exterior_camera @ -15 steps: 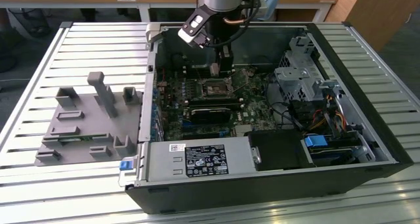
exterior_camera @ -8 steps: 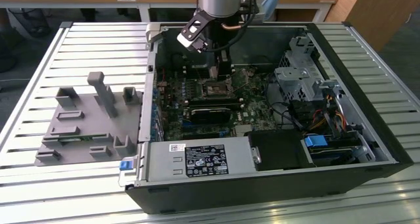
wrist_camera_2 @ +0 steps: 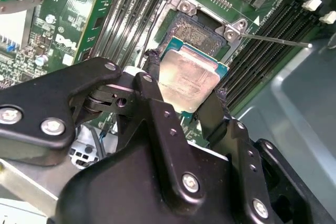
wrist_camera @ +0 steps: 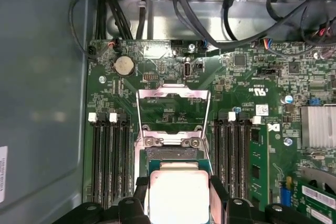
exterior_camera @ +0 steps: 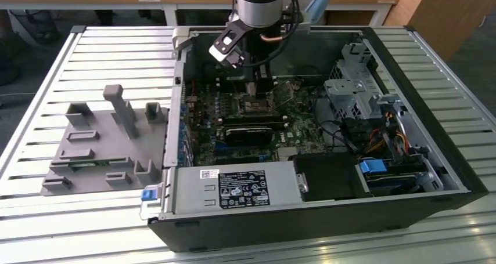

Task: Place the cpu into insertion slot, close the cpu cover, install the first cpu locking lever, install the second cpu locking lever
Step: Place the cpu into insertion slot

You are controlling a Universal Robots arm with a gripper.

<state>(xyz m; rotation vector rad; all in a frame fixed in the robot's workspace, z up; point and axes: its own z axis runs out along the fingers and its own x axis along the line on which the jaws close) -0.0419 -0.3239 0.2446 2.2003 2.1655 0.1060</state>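
- I'm seeing the cpu (wrist_camera_2: 194, 72), a silver-grey square with a green edge, hanging over the slot (wrist_camera_2: 191, 30) and partly covering it.
- My gripper (wrist_camera_2: 186, 80) is pinching its two opposite edges.
- The cover (wrist_camera: 173, 94) is lying flipped open; memory slots (wrist_camera: 107, 156) are flanking the slot.

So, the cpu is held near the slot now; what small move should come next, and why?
Probably ease the end effector straight down a little, checking alignment. It grips the cpu by two edges close above the open slot, not yet seated, and the cover stands swung back, out of the way.
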